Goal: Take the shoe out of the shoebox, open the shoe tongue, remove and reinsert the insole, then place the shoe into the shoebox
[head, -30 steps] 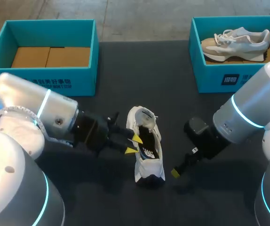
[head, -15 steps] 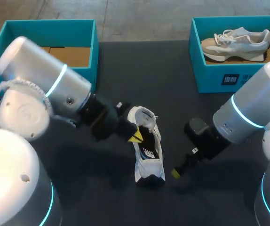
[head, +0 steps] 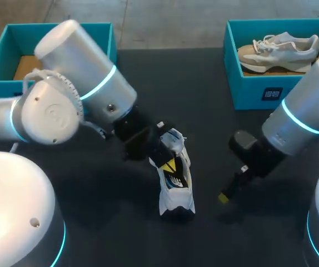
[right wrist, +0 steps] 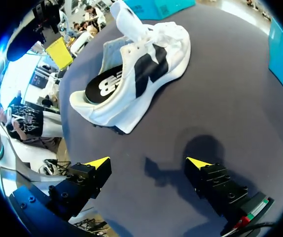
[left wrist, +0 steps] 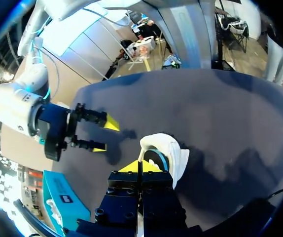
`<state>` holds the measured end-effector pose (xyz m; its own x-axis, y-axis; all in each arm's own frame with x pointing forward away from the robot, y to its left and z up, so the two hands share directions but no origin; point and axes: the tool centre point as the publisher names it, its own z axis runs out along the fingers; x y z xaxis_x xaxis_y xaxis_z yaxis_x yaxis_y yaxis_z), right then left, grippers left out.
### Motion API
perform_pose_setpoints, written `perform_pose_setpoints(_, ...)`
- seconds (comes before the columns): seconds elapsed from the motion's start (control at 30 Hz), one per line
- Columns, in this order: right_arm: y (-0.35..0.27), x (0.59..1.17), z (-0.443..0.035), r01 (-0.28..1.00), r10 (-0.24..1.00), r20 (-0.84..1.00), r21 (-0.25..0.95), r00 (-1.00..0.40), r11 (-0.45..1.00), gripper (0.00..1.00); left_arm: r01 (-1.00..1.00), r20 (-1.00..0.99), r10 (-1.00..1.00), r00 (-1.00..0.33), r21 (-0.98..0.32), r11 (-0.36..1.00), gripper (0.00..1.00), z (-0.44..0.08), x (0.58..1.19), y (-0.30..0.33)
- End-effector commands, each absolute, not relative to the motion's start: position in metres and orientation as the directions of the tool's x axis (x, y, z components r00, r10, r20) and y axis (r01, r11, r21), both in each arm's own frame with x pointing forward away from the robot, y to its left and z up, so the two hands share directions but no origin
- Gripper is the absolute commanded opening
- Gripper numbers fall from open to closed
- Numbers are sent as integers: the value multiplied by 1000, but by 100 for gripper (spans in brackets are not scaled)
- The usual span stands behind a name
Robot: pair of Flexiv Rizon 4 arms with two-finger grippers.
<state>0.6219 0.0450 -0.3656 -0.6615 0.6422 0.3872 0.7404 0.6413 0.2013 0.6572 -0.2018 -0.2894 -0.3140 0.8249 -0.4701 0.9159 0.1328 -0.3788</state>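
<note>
My left gripper (left wrist: pixel 139 167), fingers pressed together on nothing I can see, hovers over the opening of the white shoe (head: pixel 175 181), which stands upright at table centre with its black insole showing and tongue raised, while at its 3 o'clock my right gripper (right wrist: pixel 149 164) gapes wide, empty.

The big silver left arm (head: pixel 76 83) bends in over the middle. Its black left claw (head: pixel 168 165) points down, yellow tips pressed together. The black right claw (right wrist: pixel 148 163) hangs low, fingers spread wide.
</note>
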Motion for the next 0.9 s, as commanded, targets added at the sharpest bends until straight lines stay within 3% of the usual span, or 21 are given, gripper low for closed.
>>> perform_pose_setpoints(0.03, 13, 613, -342, 734, 637, 381, 209, -670, 646, 100, 925, -358, 894, -270, -353, 138, 0, -292, 658, -209)
perform_pose_setpoints(0.63, -17, 618, -335, 702, 594, 414, 179, -690, 689, 100, 946, -140, 977, -162, -303, 113, 0, -306, 657, -203)
perform_pose_setpoints(0.9, -17, 618, -335, 702, 594, 414, 179, -690, 689, 100, 950, -136, 979, -150, -295, 104, 0, -306, 657, -202)
